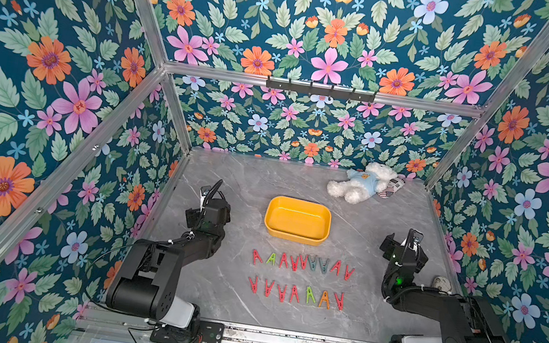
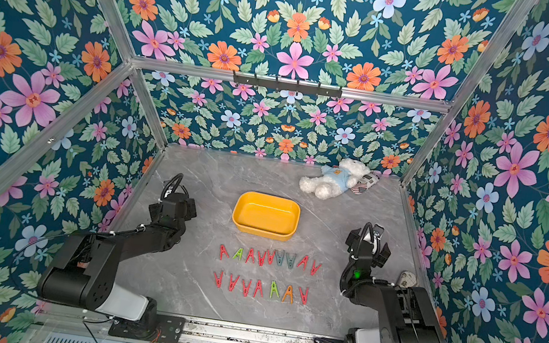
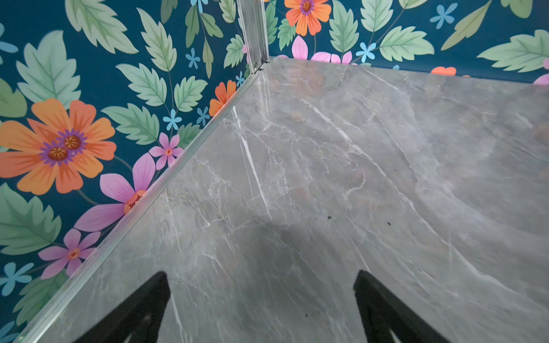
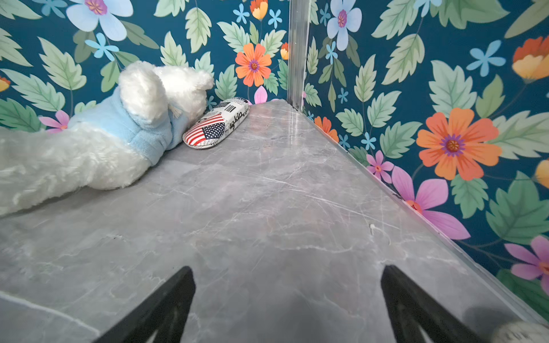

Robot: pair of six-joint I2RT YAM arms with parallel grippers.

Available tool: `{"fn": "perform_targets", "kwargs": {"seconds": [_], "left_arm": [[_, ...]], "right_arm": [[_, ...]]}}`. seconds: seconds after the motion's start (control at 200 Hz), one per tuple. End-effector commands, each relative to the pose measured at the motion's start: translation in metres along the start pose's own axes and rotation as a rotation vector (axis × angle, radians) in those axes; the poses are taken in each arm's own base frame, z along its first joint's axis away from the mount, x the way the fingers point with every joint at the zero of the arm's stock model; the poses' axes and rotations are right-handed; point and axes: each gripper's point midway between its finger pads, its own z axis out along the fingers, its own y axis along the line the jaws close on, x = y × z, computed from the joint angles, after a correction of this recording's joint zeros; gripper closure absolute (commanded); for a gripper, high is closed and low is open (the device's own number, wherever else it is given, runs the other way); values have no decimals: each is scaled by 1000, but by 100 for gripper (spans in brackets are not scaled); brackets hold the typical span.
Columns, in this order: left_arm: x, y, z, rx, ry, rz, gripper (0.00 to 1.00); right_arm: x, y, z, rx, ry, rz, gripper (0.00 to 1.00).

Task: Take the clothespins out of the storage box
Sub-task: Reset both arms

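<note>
The yellow storage box (image 1: 294,237) (image 2: 263,232) stands in the middle of the grey marble table, and nothing shows inside it. In both top views the clothespins lie on the table in two neat rows in front of the box. The far row (image 1: 294,264) (image 2: 262,258) is mostly red. The near row (image 1: 310,294) (image 2: 274,289) holds a green and an orange one. My left gripper (image 1: 208,207) (image 3: 261,279) hovers left of the box, open and empty, facing the back left corner. Right of the box, my right gripper (image 1: 402,246) (image 4: 288,270) is open and empty too.
A white plush bear (image 1: 361,185) (image 4: 89,148) in a blue shirt lies at the back right, next to a flag-print case (image 1: 392,189) (image 4: 217,124). A small pale object (image 1: 442,283) sits by the right wall beside the right arm. Floral walls enclose three sides.
</note>
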Motion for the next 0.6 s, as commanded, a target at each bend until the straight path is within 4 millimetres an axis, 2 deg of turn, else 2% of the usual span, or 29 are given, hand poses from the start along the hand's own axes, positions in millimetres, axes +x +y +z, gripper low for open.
{"fn": "perform_targets", "kwargs": {"seconds": [0.0, 0.12, 0.225, 0.335, 0.425, 0.535, 0.595], "left_arm": [[-26, -1, -3, 27, -148, -9, 0], [-20, 3, -4, 64, -196, -24, 0], [-16, 1, -3, 91, -219, -27, 0], [-12, -6, 1, 145, -204, -18, 0], [-7, -13, -6, 241, -237, -12, 0], [-5, -14, -7, 259, -247, -9, 0], [-4, -15, -7, 262, -244, -9, 0]], "right_arm": [[-27, 6, 4, -52, -90, 47, 1], [-25, 2, 9, -138, -66, 116, 1], [-27, 6, 4, -195, -84, 118, 1], [-26, 6, 1, -207, -90, 119, 1], [-26, 6, -2, -226, -101, 122, 1], [-27, 3, -11, -236, -164, 129, 1], [-20, 5, -8, -239, -116, 119, 1]]}}
